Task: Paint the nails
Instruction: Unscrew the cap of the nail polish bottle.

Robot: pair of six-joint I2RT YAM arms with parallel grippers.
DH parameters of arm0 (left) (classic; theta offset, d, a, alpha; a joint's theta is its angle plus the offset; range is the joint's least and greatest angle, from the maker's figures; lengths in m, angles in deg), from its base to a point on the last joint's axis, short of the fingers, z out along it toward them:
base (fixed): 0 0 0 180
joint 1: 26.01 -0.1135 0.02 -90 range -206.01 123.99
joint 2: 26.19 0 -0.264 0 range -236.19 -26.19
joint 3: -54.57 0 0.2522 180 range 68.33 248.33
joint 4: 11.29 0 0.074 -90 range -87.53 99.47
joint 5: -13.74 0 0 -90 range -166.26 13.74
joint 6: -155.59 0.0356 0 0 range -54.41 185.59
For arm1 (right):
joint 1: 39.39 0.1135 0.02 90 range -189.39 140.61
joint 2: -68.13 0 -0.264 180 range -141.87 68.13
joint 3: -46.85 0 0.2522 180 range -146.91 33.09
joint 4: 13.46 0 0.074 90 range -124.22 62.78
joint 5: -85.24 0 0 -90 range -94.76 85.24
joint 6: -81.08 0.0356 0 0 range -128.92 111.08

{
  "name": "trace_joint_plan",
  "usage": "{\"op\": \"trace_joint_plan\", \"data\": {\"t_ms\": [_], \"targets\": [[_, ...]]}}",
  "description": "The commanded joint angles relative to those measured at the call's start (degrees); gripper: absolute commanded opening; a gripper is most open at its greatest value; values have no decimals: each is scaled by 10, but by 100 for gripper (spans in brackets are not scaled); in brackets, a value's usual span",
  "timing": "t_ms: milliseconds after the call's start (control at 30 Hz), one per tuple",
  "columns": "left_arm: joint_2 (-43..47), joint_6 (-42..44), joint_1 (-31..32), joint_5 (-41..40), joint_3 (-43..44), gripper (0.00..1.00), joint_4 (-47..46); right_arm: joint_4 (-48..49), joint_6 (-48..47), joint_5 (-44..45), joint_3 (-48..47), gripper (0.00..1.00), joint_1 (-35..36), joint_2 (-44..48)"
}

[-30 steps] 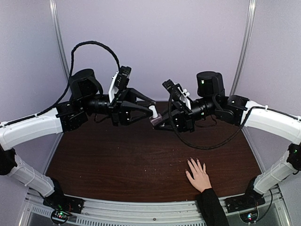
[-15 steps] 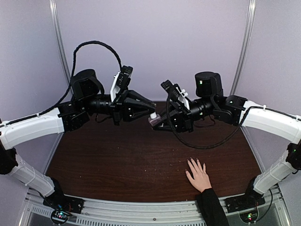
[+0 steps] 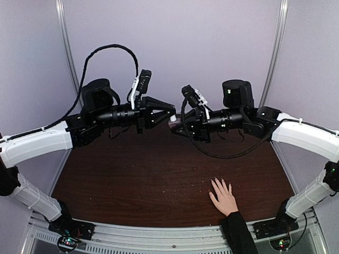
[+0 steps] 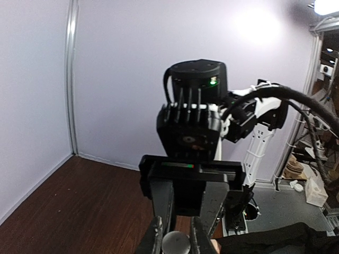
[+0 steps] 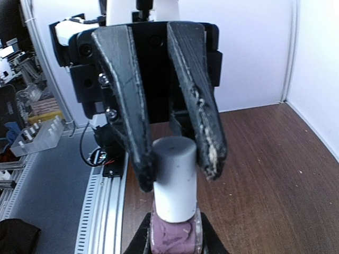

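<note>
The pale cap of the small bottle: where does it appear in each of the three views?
Top external: cap just above the picture's centre.
Left wrist: cap at the bottom edge, centre.
Right wrist: cap at centre, slightly low.
Shared landmark: the left gripper, its black fingers flanking the cap.

Two grippers: one left gripper, one right gripper. Between their jaws is one bottle with one cap. Well apart from the jaws, one human hand, five fingers.
</note>
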Motion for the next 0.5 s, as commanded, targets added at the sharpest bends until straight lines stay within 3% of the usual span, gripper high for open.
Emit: {"op": "trace_joint_plan", "data": {"t_ms": [0,133,200,467], "targets": [[-19,-26,2,-96,3,0,11,-5,-1,131,5,0,2,12],[-23,-52,2,-161,1,2,14,-15,-4,170,1,0,2,8],[-23,-57,2,-176,0,10,17,-23,-5,177,-3,0,2,8],[22,-31,-1,-132,-22,63,7,-41,-15,108,-15,0,1,11]]}}
